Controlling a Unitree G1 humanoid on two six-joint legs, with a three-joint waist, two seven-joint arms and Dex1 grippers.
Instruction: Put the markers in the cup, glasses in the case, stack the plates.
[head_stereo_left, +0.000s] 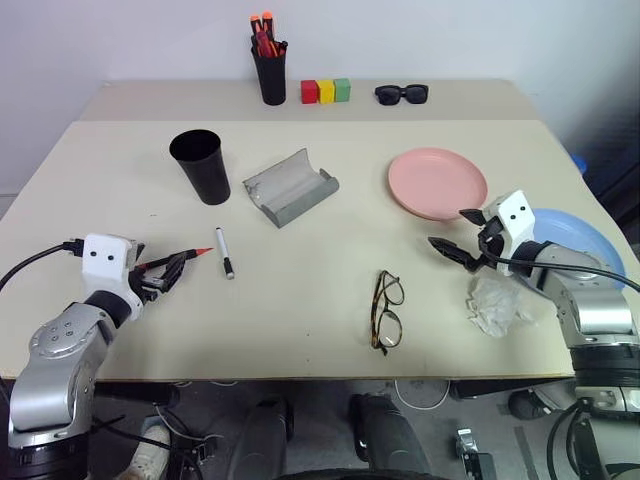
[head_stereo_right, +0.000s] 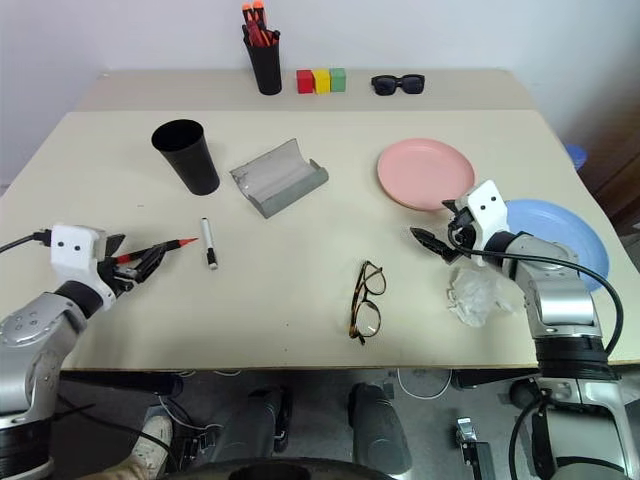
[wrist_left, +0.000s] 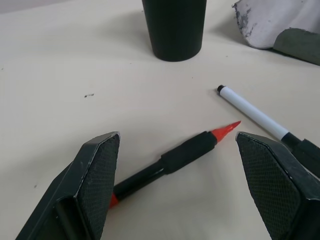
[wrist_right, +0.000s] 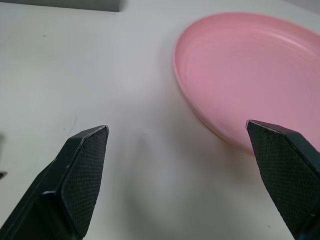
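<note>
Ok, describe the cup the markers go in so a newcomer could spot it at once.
On the beige table, look to the robot's left, just left of the open grey glasses case. The cup stands there upright: wide, tapered, plain black and empty, unlike the narrower black pen holder at the far edge, stuffed with orange-capped pens.

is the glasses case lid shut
No, the grey case lies open on the table, its curved lid tipped back and the inside empty, with the glasses still out on the table.
</note>
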